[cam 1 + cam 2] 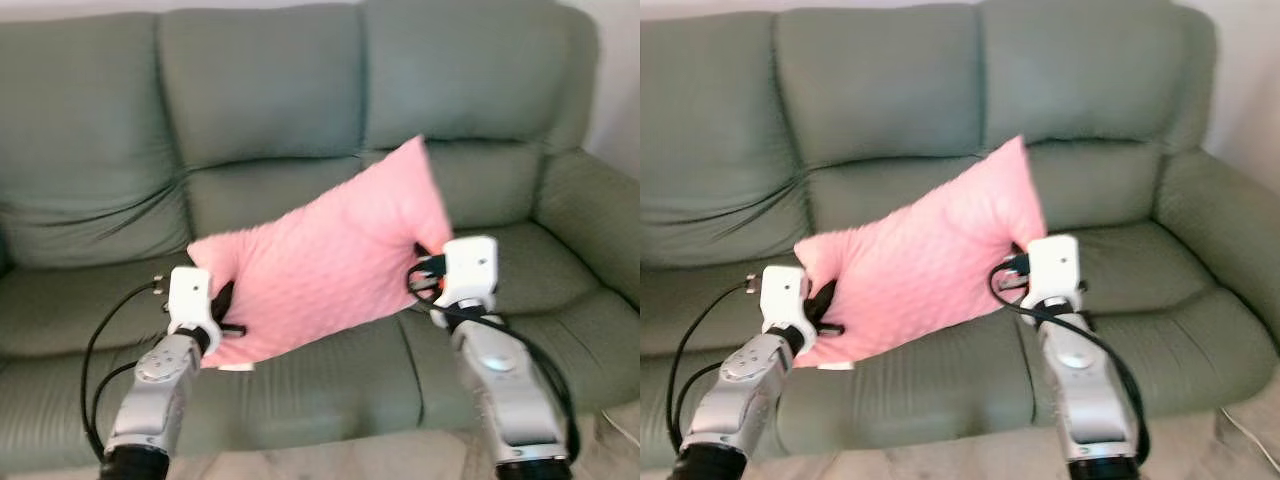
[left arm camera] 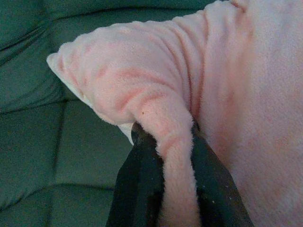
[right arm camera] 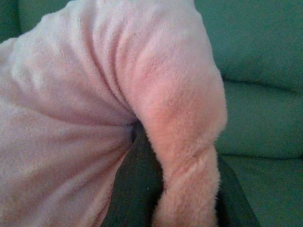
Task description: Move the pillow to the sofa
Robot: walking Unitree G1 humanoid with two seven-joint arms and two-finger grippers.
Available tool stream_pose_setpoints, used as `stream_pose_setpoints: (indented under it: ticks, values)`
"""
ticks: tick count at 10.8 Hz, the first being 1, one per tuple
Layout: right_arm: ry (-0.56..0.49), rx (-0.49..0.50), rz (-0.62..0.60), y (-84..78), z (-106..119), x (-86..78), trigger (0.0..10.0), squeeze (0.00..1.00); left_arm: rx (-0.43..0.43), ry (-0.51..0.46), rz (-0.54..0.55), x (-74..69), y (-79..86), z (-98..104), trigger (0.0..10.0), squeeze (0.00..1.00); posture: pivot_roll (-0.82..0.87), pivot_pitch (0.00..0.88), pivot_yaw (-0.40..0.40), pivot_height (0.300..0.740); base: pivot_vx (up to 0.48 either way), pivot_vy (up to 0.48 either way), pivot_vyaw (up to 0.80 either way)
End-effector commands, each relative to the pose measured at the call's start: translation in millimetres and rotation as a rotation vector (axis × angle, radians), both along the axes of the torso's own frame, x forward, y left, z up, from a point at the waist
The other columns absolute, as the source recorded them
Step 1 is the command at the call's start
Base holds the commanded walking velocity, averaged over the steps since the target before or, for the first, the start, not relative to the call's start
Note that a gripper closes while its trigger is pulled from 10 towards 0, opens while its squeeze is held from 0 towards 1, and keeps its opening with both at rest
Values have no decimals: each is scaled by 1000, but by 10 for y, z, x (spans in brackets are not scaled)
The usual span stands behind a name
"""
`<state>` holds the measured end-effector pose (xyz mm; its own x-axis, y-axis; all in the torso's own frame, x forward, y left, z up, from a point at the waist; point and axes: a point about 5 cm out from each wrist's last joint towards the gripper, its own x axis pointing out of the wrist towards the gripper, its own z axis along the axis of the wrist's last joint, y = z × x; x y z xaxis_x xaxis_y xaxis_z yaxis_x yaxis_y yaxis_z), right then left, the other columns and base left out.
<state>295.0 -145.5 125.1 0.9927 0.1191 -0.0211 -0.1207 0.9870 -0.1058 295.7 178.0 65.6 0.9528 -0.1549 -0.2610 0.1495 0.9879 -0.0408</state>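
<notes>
Both pincers, left pincer and right pincer, are clamped on opposite edges of the pink pillow, held tilted just above the green sofa seat. Thin fabric pinches could slip, dropping it short onto the floor.

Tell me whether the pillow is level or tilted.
Tilted: the pillow hangs between left gripper and right gripper, its right end higher, before the sofa.

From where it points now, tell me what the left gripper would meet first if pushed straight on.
The pink pillow: the left gripper already has a fold of it pinched in its jaws. Past that fold lies the green sofa, probably its seat, though depth is unclear.
</notes>
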Motion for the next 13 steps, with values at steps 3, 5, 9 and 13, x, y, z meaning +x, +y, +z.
stream_pose_setpoints:
  ticks: [3,5,9,13]
  values:
    - [59,31,-58,-35,-160,-23,10000,0,53,-2,-11,51,106,-48,10000,0,-184,86,49,740,0,0,0]
    - [120,16,-102,-104,-330,-182,10000,0,48,-28,-71,125,-36,-64,10000,0,-191,146,55,740,0,0,0]
    - [133,5,-114,-152,-375,-382,10000,0,23,-77,-140,258,-264,56,10000,0,-211,246,96,740,0,0,0]
    - [126,25,-106,-111,-339,-389,10000,0,25,-89,-130,332,-286,93,10000,0,-212,290,97,740,0,0,0]
